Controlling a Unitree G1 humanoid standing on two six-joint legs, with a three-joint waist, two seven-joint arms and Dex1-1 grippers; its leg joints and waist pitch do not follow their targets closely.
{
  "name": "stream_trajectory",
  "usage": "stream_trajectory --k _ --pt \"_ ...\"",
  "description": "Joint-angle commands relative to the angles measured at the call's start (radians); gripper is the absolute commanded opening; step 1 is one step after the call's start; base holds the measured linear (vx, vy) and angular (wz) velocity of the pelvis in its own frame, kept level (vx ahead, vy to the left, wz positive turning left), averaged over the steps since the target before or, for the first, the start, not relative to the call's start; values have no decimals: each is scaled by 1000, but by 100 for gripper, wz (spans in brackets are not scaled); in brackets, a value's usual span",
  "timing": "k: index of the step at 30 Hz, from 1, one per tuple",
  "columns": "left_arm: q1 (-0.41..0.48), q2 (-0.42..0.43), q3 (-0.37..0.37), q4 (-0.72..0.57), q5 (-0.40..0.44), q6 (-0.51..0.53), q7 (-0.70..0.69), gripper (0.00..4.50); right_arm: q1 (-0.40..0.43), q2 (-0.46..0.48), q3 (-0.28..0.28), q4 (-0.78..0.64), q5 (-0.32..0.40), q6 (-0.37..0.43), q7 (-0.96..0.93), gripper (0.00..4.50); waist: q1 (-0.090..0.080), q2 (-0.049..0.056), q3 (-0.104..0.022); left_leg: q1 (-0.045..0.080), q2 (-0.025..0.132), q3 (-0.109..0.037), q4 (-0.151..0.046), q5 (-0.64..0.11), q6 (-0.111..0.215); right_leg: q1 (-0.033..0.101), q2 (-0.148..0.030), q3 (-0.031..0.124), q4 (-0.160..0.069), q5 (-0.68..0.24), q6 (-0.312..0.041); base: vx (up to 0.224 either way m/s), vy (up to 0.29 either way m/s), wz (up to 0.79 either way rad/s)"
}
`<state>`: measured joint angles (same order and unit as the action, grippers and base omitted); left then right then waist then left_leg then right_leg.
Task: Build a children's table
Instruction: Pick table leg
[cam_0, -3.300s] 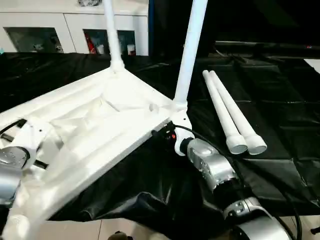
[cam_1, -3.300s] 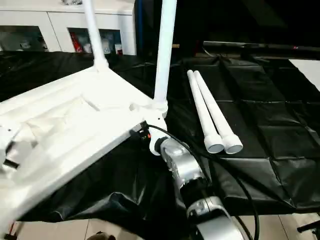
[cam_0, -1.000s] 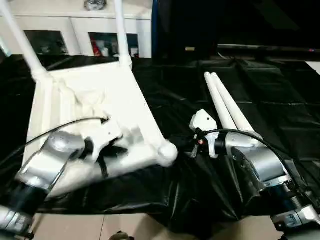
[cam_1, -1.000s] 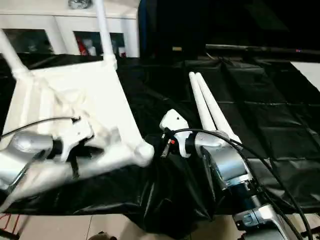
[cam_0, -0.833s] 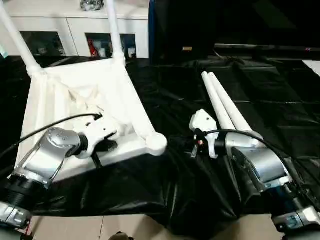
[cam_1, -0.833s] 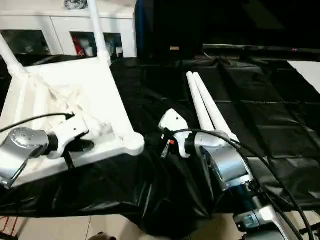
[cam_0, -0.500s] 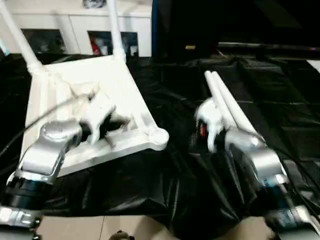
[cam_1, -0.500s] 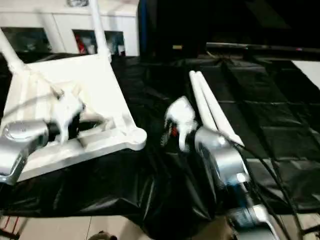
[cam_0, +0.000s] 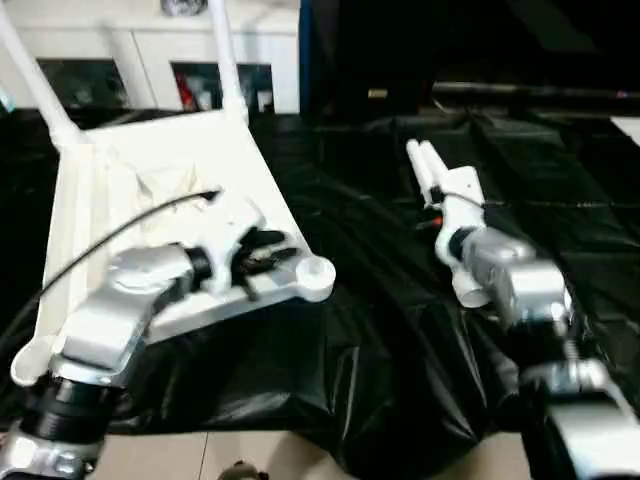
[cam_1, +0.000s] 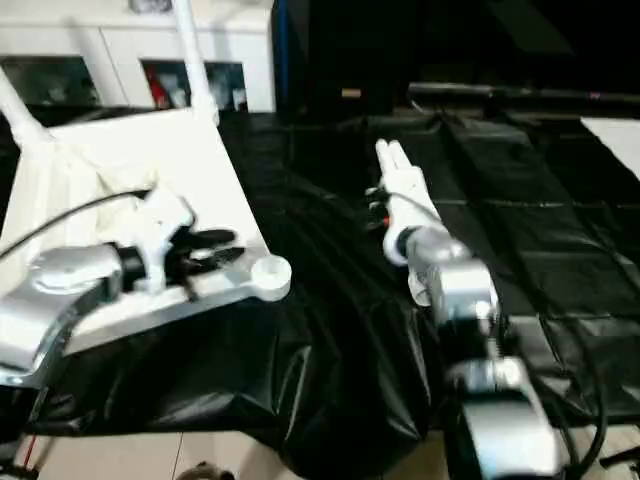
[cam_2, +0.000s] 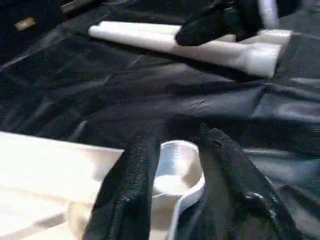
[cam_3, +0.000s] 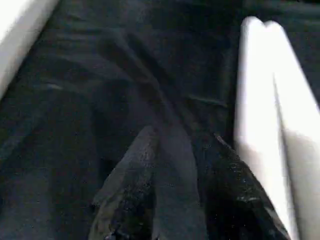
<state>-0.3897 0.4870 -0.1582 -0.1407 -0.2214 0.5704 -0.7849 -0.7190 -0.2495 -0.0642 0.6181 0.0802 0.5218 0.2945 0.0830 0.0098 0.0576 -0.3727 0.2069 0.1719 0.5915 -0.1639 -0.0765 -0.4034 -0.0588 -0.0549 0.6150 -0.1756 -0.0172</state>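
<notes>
White cabinet (cam_0: 150, 60) behind tabletop (cam_0: 150, 190); black sheet (cam_0: 380, 300) underneath.

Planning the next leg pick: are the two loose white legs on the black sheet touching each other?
Touching. In the right wrist view the two loose legs lie side by side on the black sheet, with only a thin seam between them and no sheet showing through.

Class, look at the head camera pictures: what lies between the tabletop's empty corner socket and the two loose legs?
Only bare, wrinkled black sheet lies between the corner socket and the loose legs; both eye views show it.
</notes>
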Motion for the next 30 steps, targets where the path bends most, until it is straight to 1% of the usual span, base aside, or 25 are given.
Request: stream_trajectory --k 1,4,5,6,7,9,11,12,13,14,15,16,17,18,19,20,21,22,24,25,26,27,28,29,30 --pt "-10 -2 -19 -34 -6 25 -18 204 -47 -14 -24 75 -10 21 -42 173 -7 9 -70 18 8 0 -63 -239 -52 43 -58 40 -70 -241 -160 0 0 0" --pt "-7 2 -29 -50 -11 37 -26 229 -80 -20 -30 117 -13 21 -61 203 -10 6 -71 15 8 0 -62 -232 -53 45 -57 40 -68 -221 -160 0 0 0" --pt "-7 2 -29 -50 -11 37 -26 240 -80 -20 -30 117 -13 21 -61 208 -11 8 -71 15 8 0 -62 -229 -52 45 -56 39 -67 -214 -162 0 0 0" --pt "-7 4 -32 -53 -14 40 -26 249 -89 -22 -30 130 -15 23 -70 217 -12 7 -70 14 7 1 -62 -227 -52 46 -55 39 -67 -206 -164 0 0 0" --pt "-9 5 -36 -56 -17 45 -25 249 -103 -25 -34 154 -15 19 -78 217 -16 8 -71 14 7 1 -61 -228 -53 46 -55 39 -66 -203 -166 0 0 0" --pt "-11 5 -38 -55 -18 46 -26 264 -108 -27 -36 164 -16 15 -82 240 -20 6 -70 14 5 1 -61 -235 -52 47 -54 38 -67 -212 -168 0 0 0" --pt "-15 4 -43 -57 -18 53 -28 292 -126 -34 -39 209 -22 -11 -102 262 -23 10 -71 14 6 1 -60 -238 -51 46 -54 38 -67 -210 -171 0 0 0" --pt "-17 4 -47 -57 -15 54 -31 292 -135 -37 -46 233 -25 -33 -123 262 -24 12 -70 15 6 1 -60 -246 -53 46 -55 37 -68 -218 -174 0 0 0" --pt "-18 4 -51 -56 -11 55 -34 301 -142 -41 -57 259 -24 -70 -138 274 -25 13 -71 15 6 1 -59 -251 -56 44 -57 37 -69 -225 -176 0 0 0" --pt "-20 4 -54 -55 -8 55 -35 301 -147 -45 -64 273 -19 -78 -140 274 -26 13 -70 16 6 1 -59 -256 -56 43 -55 36 -70 -228 -175 0 0 0" --pt "-22 6 -58 -54 -5 54 -38 312 -154 -49 -72 289 -15 -73 -147 288 -27 12 -71 16 6 1 -58 -254 -55 45 -53 37 -68 -215 -177 0 0 0" --pt "-24 6 -60 -52 -4 53 -37 322 -162 -55 -57 302 -31 -56 -157 290 -27 14 -72 14 5 1 -58 -245 -53 47 -52 36 -65 -199 -180 0 0 0" --pt "-25 6 -60 -52 -5 53 -37 322 -164 -56 -53 305 -35 -52 -160 290 -28 13 -72 14 5 1 -57 -242 -53 47 -52 35 -65 -192 -183 0 0 0" --pt "-26 6 -62 -50 -5 52 -36 331 -173 -60 -36 320 -54 -27 -174 290 -28 13 -72 13 4 1 -57 -237 -51 48 -52 35 -64 -184 -186 0 0 0" --pt "-29 7 -64 -49 -5 51 -35 342 -194 -64 -7 349 -86 39 -204 290 -30 14 -72 13 3 1 -56 -231 -52 48 -50 35 -63 -178 -192 0 0 0" --pt "-29 7 -64 -49 -5 51 -35 342 -194 -64 -7 349 -86 39 -204 290 -30 14 -72 13 3 0 -57 -231 -53 49 -49 34 -62 -179 -196 0 0 0" --pt "-31 7 -69 -46 -4 48 -32 342 -205 -56 -13 351 -42 72 -85 290 -31 13 -71 13 2 2 -55 -253 -48 50 -49 35 -64 -190 -194 0 0 0" --pt "-32 7 -71 -46 -3 47 -31 364 -208 -54 -15 349 -27 69 -44 290 -31 12 -71 11 4 1 -56 -259 -40 52 -53 36 -65 -194 -190 0 0 0" --pt "-32 6 -73 -45 0 43 -29 371 -215 -52 -17 358 -23 70 -44 290 -31 12 -70 11 6 0 -57 -246 -37 51 -55 36 -65 -193 -195 0 0 0" --pt "-31 6 -74 -46 3 42 -27 380 -228 -52 -17 386 -28 61 -52 290 -32 10 -71 12 8 1 -56 -239 -38 50 -55 36 -65 -190 -202 0 0 0" --pt "-31 6 -74 -47 3 42 -27 380 -230 -51 -17 389 -28 59 -53 290 -32 11 -72 12 8 0 -55 -236 -39 49 -55 36 -63 -188 -207 0 0 0" --pt "-28 7 -76 -51 4 43 -25 406 -240 -48 -15 405 -30 45 -45 290 -31 12 -70 13 8 1 -55 -241 -39 48 -55 35 -64 -196 -209 0 0 0" --pt "-27 8 -76 -52 4 43 -25 415 -241 -47 -14 405 -31 44 -41 290 -31 13 -70 14 8 1 -55 -249 -41 47 -55 35 -64 -203 -209 0 0 0" --pt "-27 8 -76 -52 4 42 -25 417 -243 -46 -12 405 -32 43 -35 290 -31 8 -70 14 8 2 -56 -249 -40 48 -55 35 -65 -203 -209 0 0 0" --pt "-24 10 -76 -54 3 42 -24 421 -251 -46 -5 411 -37 63 -24 290 -29 10 -70 13 8 1 -56 -245 -39 48 -55 36 -64 -202 -208 0 0 0"
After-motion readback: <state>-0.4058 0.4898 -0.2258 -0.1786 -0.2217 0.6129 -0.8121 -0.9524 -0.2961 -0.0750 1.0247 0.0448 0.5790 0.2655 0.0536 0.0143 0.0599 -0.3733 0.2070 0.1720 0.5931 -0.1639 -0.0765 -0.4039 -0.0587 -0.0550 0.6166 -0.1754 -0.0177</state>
